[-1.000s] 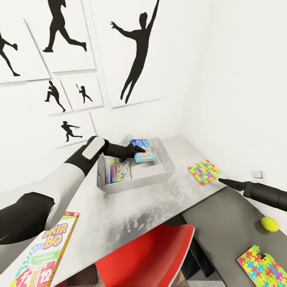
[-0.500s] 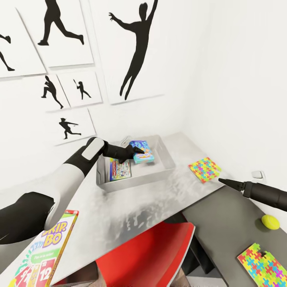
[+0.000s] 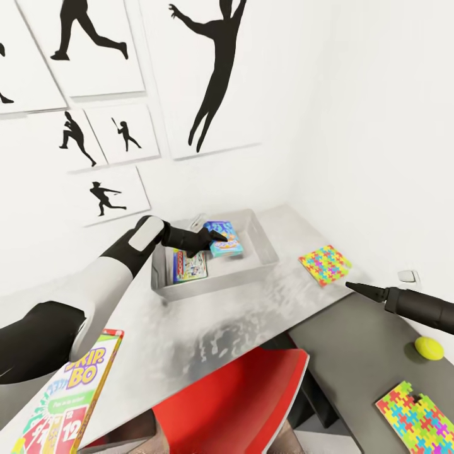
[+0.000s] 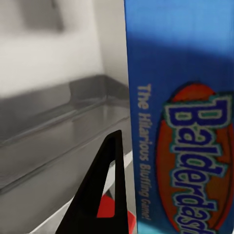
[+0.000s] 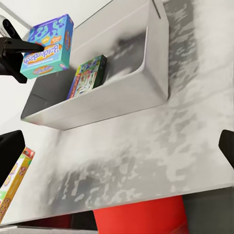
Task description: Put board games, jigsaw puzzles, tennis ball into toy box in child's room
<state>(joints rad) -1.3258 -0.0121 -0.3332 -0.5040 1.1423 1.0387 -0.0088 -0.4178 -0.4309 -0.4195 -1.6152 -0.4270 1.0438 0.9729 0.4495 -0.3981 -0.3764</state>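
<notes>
Grey table (image 3: 208,328), left hand (image 3: 217,236) holding blue game (image 3: 224,238) over toy box (image 3: 265,255)

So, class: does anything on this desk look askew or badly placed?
Yes. The SKIP-BO box juts past the table edge at the near left. The far jigsaw puzzle sits skewed near the edge. The Monopoly box lies flat inside the toy box.

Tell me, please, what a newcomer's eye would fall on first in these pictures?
Probably the left gripper holding the blue board game over the grey toy box, where a Monopoly box already lies. Next, the bright jigsaw puzzle right of the box, and the red chair below the table.
</notes>
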